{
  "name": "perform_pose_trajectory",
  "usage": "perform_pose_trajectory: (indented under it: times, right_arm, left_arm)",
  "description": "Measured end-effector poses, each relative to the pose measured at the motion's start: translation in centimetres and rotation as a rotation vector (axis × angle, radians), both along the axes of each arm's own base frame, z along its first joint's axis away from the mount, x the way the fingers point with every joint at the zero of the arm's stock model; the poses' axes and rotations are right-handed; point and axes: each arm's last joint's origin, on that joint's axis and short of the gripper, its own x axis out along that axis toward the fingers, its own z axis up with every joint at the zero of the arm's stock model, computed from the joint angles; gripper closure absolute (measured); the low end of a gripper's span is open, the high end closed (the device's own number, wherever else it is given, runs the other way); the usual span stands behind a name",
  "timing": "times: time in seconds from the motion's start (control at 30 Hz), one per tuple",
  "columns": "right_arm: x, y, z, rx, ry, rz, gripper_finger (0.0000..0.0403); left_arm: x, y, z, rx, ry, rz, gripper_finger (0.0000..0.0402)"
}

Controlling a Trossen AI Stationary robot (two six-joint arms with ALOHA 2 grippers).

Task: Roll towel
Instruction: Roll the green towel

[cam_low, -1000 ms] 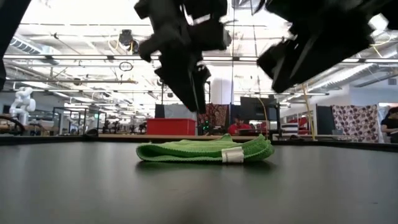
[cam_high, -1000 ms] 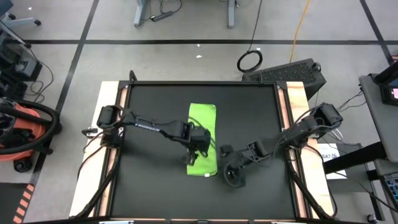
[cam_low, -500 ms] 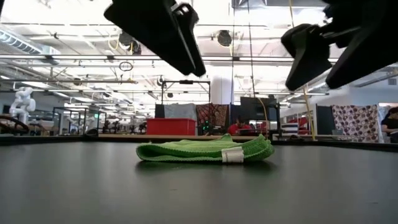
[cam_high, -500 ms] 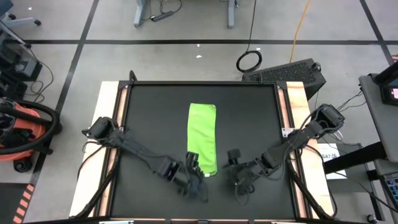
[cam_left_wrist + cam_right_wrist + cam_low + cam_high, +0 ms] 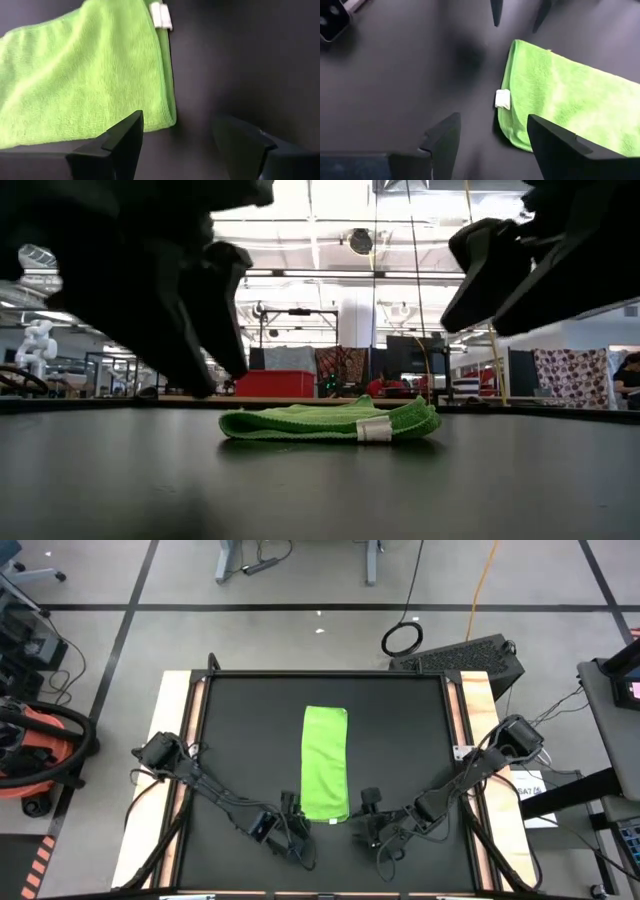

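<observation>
The lime-green towel (image 5: 325,762) lies flat on the black mat (image 5: 240,730) as a long folded strip running from far to near, with a white tag (image 5: 503,99) at its near end. It also shows in the low view (image 5: 330,422). My left gripper (image 5: 297,830) is open and empty, low over the mat just left of the towel's near end; in the left wrist view (image 5: 177,145) its fingers stand off the towel's near corner (image 5: 167,117). My right gripper (image 5: 368,822) is open and empty, just right of that near end, and shows in the right wrist view (image 5: 492,145).
The mat's wooden side rails (image 5: 178,770) run along both sides. The left arm (image 5: 150,290) and right arm (image 5: 530,260) loom large in the low view. Bare mat lies left and right of the towel. Cables and a black case (image 5: 470,655) lie on the floor beyond the table.
My left gripper has gone from above the towel's middle toward the table's near edge and down, ending beside the towel's near left corner. My right gripper has gone a little toward the near edge. The towel has stayed where it was.
</observation>
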Motion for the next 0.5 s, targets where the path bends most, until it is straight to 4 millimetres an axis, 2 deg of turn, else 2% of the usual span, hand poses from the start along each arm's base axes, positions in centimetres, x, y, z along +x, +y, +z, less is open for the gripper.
perform_pose_trajectory:
  times: [0.17,0.3,0.5]
  right_arm:
    - [0.9,-0.7,-0.9,-0.031,0.004,-0.017,0.0180]
    - [1.7,-2.0,-0.9,-0.040,0.003,-0.047,0.0181]
    - [2.9,-4.0,-1.4,0.037,0.067,-0.013,0.0181]
  left_arm:
    - [-0.9,0.6,-1.9,0.025,0.020,-0.027,0.0164]
    - [-0.9,0.9,-2.5,0.036,-0.008,-0.060,0.0164]
    - [-1.0,1.6,-3.4,0.019,-0.031,-0.062,0.0169]
